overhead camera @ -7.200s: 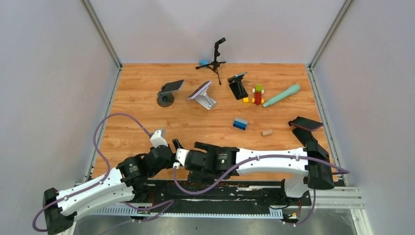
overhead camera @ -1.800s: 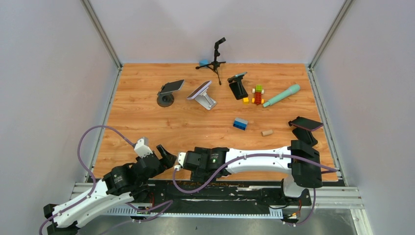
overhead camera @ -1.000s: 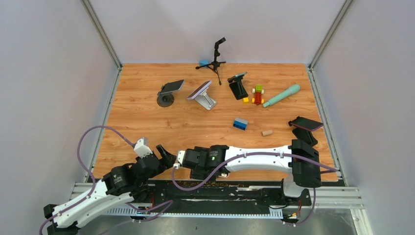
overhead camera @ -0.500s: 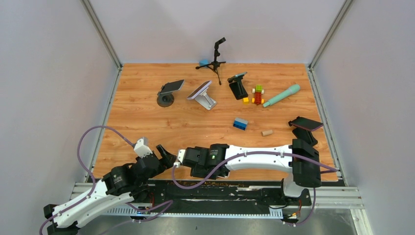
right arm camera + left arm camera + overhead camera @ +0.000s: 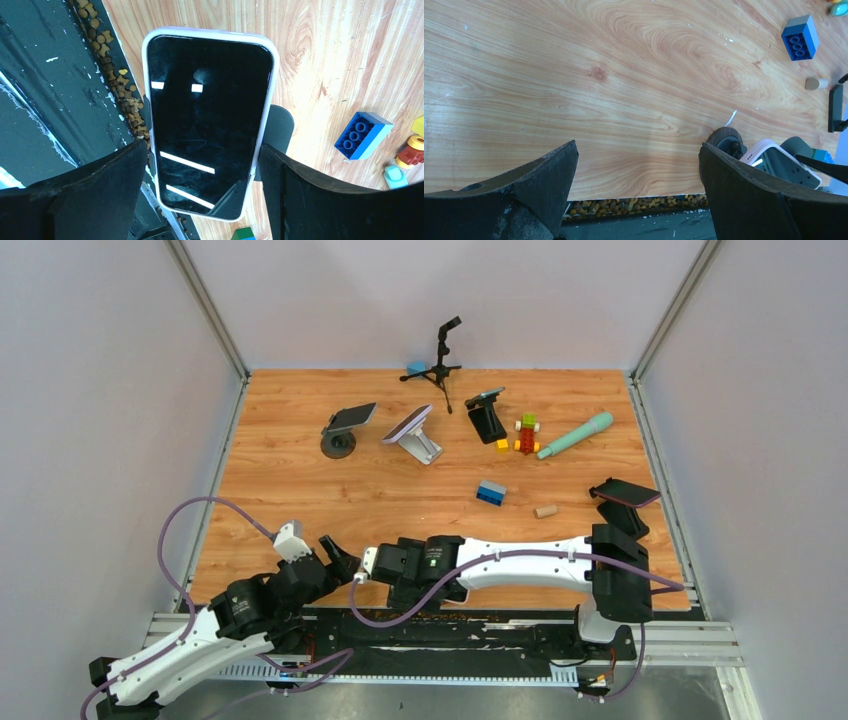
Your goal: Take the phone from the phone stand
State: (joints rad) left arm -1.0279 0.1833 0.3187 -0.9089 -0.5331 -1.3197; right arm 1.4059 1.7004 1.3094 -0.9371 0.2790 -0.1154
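Wood-grain table [image 5: 300, 490] between grey walls: the right arm settles over a black-screened, pale-cased phone [image 5: 210, 110] at the near edge.
Over the last second the right gripper [image 5: 202, 145] has crept in until its fingers flank the phone, which sits on its black round stand [image 5: 280, 127]; I cannot tell whether they press it. Beside it, the left gripper [image 5: 638, 145] hangs spread and empty. Farther back lies a blue toy brick [image 5: 491, 492]. The grasp looks close, the lift not yet done.

No readable text, labels or numbers show anywhere.
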